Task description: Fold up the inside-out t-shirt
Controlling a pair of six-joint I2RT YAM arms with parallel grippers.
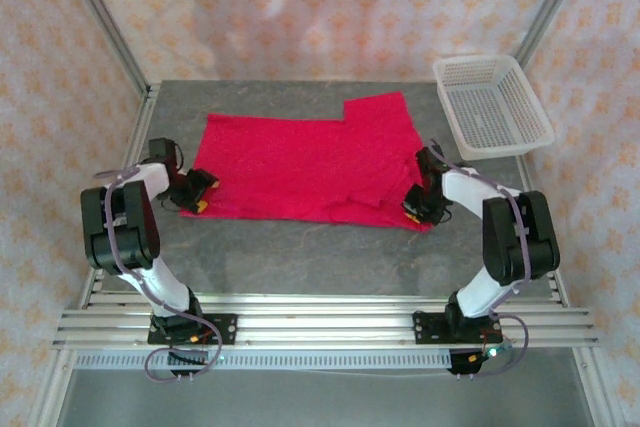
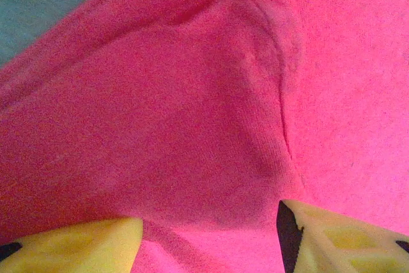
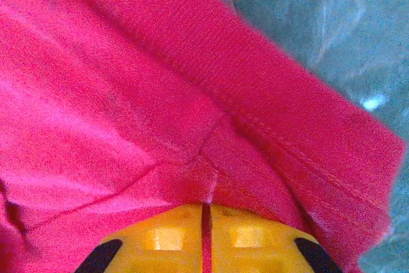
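Right hand (image 3: pixel 206 212) is pinched on the t-shirt (image 1: pixel 300 167) at its near right corner. Left hand (image 2: pixel 208 222) is spread over the near left corner: close it before you lift. T-shirt lies flat mid-counter (image 1: pixel 300 257); carry both corners evenly toward the far edge.

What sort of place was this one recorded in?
Likely a lab robot cell: a grey table boxed in by an aluminium frame and patterned walls, with the left arm and right arm bolted to a slotted rail.
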